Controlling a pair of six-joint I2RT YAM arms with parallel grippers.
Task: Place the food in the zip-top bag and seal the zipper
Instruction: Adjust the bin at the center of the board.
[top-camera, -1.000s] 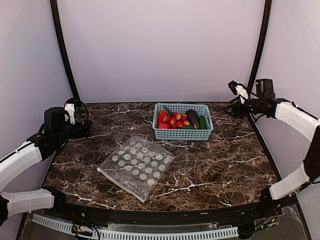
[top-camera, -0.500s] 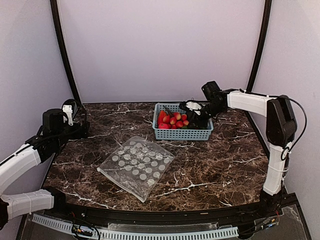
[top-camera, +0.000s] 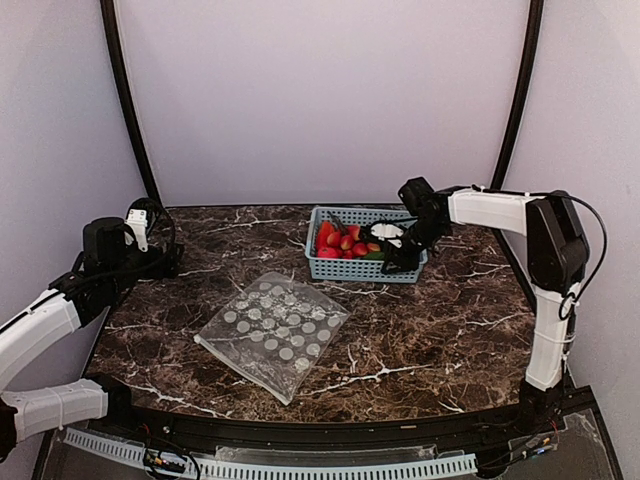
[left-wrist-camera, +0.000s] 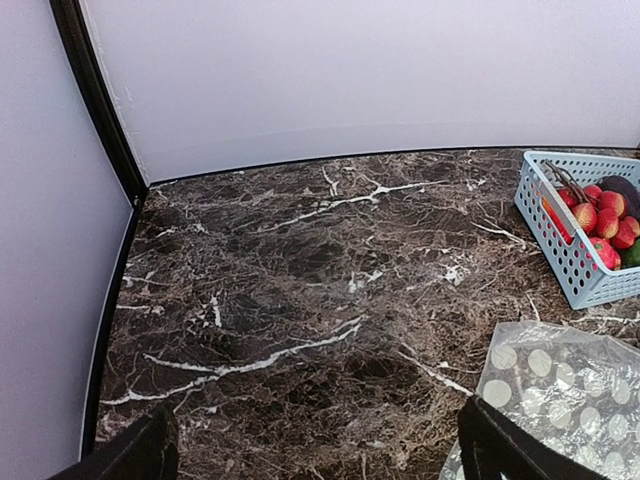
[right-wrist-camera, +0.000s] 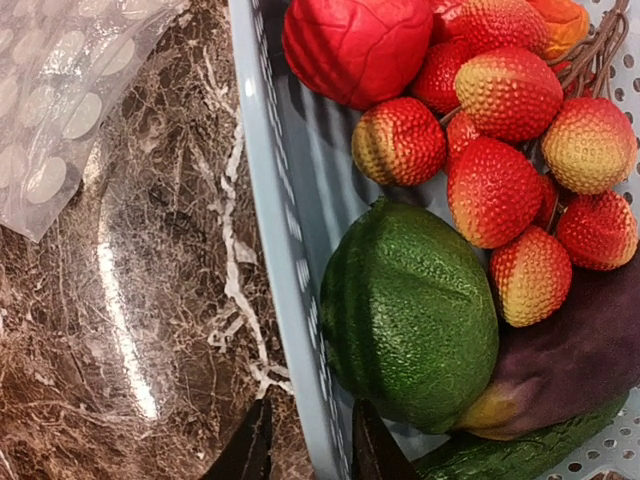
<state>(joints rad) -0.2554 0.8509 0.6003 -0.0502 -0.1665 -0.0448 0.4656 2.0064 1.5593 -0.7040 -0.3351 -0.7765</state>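
Blue basket wall, in wrist view only, runs between the right pincer's tips, grip unclear; left pincer gapes.

Light-blue slotted plastic basket sits upright at the back of the dark brown marble-pattern table with white veins, slightly right of centre, long side facing front. Plain pale lilac backdrop panels close off the back and both sides, with two curved black poles rising from the rear table corners. White slotted strip runs along the near edge, below the tabletop
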